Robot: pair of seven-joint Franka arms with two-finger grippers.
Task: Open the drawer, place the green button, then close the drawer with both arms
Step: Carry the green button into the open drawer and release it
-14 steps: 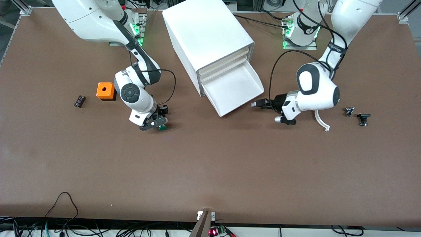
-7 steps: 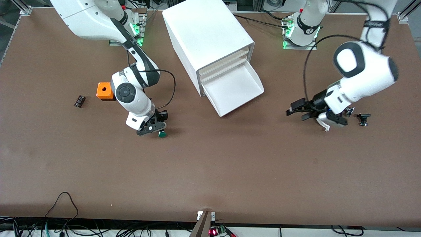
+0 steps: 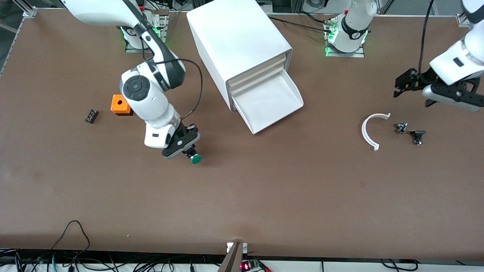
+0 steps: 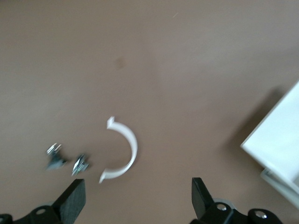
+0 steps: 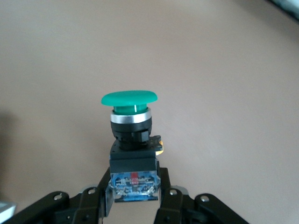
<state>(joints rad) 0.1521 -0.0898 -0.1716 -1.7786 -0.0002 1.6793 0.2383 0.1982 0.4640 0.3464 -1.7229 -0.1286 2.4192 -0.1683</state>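
Observation:
The cabinet (image 3: pixel 238 41) stands at the table's back, and its bottom drawer (image 3: pixel 270 102) is pulled out and open, with a bare white tray. My right gripper (image 3: pixel 188 150) is shut on the button (image 3: pixel 195 159) and holds it above the table, toward the right arm's end from the drawer. In the right wrist view the gripper (image 5: pixel 133 191) clamps the button's black body (image 5: pixel 133 161), green cap (image 5: pixel 129 99) pointing away. My left gripper (image 3: pixel 410 90) is open and empty, up in the air over the left arm's end of the table. It also shows in the left wrist view (image 4: pixel 136 198).
An orange cube (image 3: pixel 121 104) and a small black part (image 3: pixel 91 116) lie toward the right arm's end. A white curved piece (image 3: pixel 372 130) and two small black parts (image 3: pixel 401 127) (image 3: pixel 417 136) lie toward the left arm's end. The curved piece also shows in the left wrist view (image 4: pixel 124 149).
My right gripper has lifted the button off the table and carried it a little toward the drawer's side. My left gripper has swung away from the drawer and risen, uncovering the white curved piece.

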